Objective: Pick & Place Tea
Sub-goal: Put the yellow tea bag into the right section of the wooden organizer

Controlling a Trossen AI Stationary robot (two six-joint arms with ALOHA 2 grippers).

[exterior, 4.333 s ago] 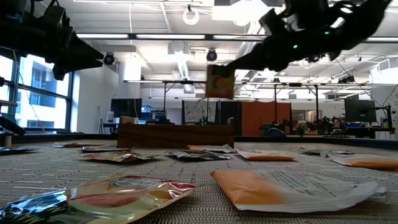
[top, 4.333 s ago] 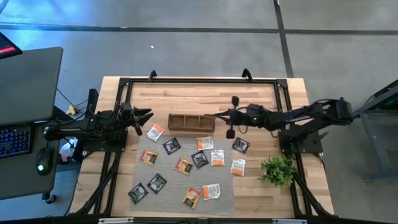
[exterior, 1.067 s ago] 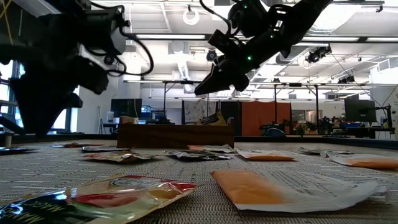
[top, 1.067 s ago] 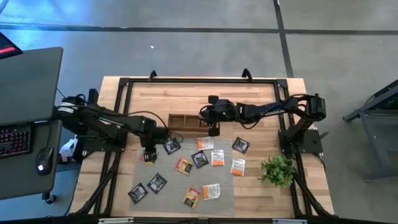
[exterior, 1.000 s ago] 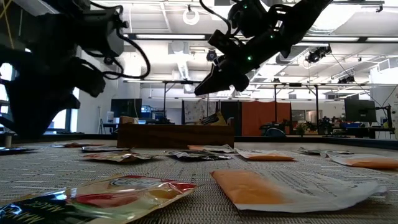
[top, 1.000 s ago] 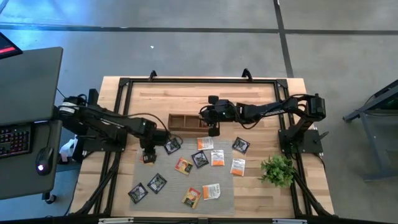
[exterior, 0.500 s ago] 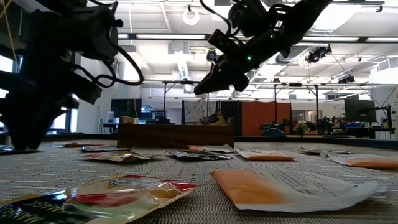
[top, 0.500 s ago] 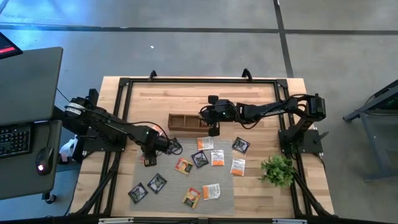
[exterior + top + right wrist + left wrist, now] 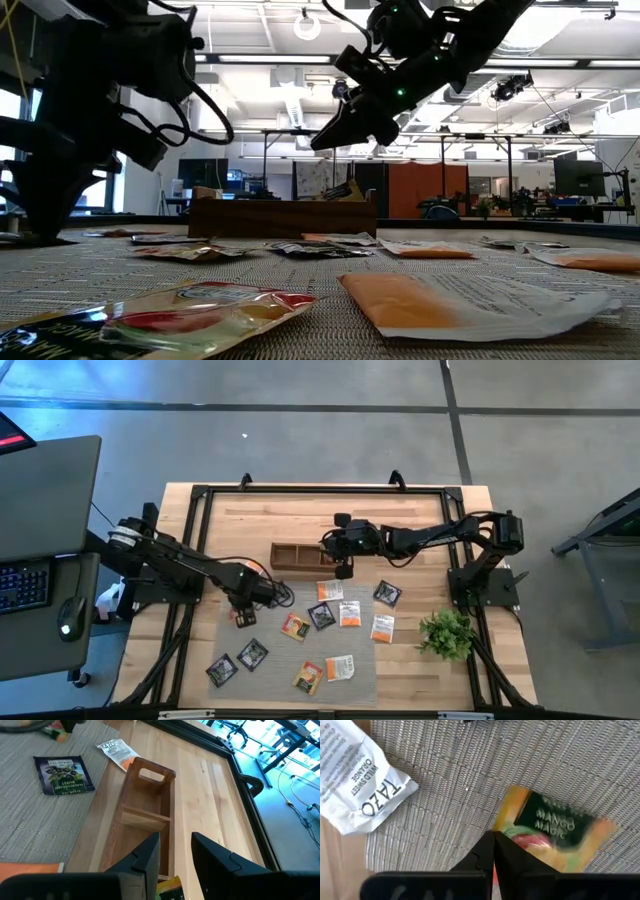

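Left hand (image 9: 493, 851) is down on the mat (image 9: 270, 660) at its left side, fingers pinched together on the near edge of the mango sachet (image 9: 555, 837). It's a thin bite, right at the rim of the packet, and that's the worry: lift too fast and the foil could slide out of the pinch and drop back flat. Whether the tips caught the packet or just the weave under it, I can't quite tell; if they snagged the mat, it could drag and shuffle the other sachets (image 9: 322, 615) lying across it. The white orange-print sachet (image 9: 355, 777) sits just beside, half off the mat onto the tabletop (image 9: 300, 520), close enough to get nudged.

Right hand (image 9: 175, 851) hovers over the right end of the wooden box (image 9: 142, 820), fingers narrowly parted, nothing between them, a yellow sachet (image 9: 170, 887) already in the compartment below. If it lingers there, the left arm's delivery into the box could get crowded.
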